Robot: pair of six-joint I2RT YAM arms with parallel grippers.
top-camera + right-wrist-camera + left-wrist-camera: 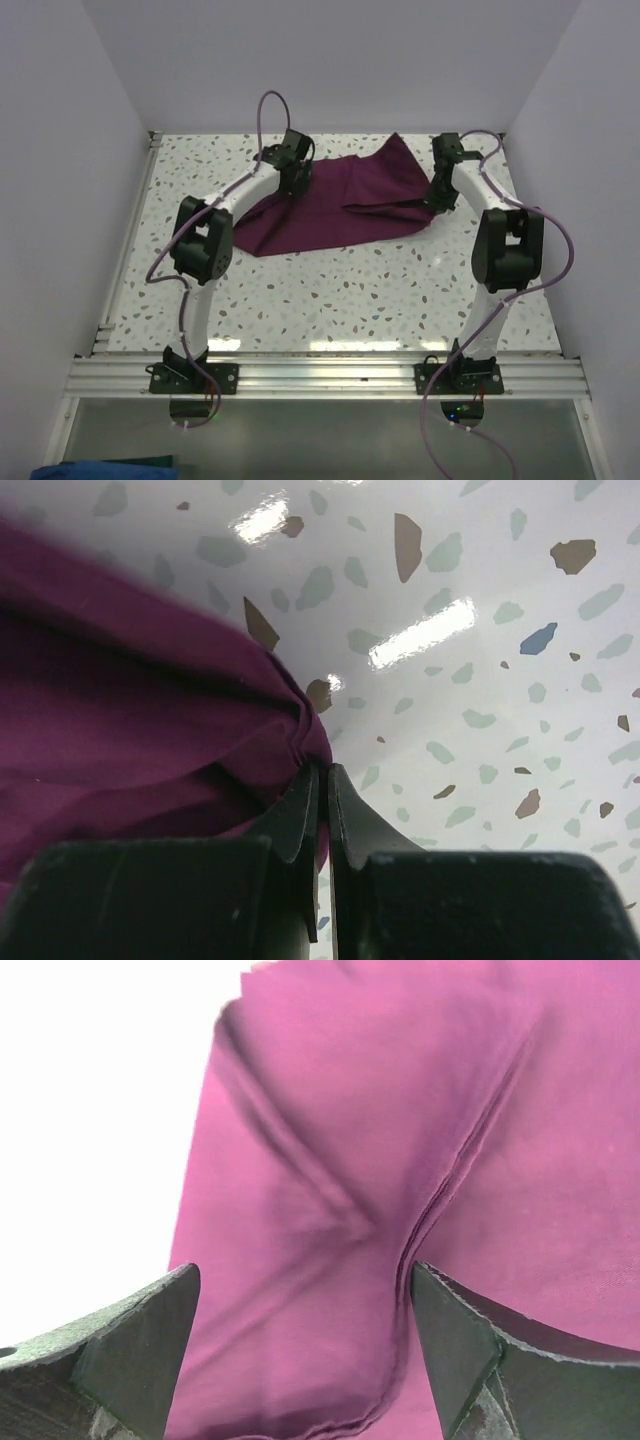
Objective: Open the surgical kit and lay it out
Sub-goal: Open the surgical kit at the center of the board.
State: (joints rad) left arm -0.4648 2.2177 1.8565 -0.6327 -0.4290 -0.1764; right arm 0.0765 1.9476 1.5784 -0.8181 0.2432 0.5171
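The plum cloth wrap (340, 200) lies rumpled and partly unfolded at the back of the table. My left gripper (292, 183) hangs over its left part, open, with a folded hem of the cloth (420, 1230) between its fingers (150, 1340). My right gripper (438, 200) is at the cloth's right corner, shut on the cloth's edge (300, 730), its fingertips (340, 800) pinching the fabric just above the table. The steel tray and the instruments are hidden or out of view.
The terrazzo table (340, 290) is walled by white panels on three sides. A metal rail (320, 375) runs along the near edge where the arm bases sit. Cables loop over both arms.
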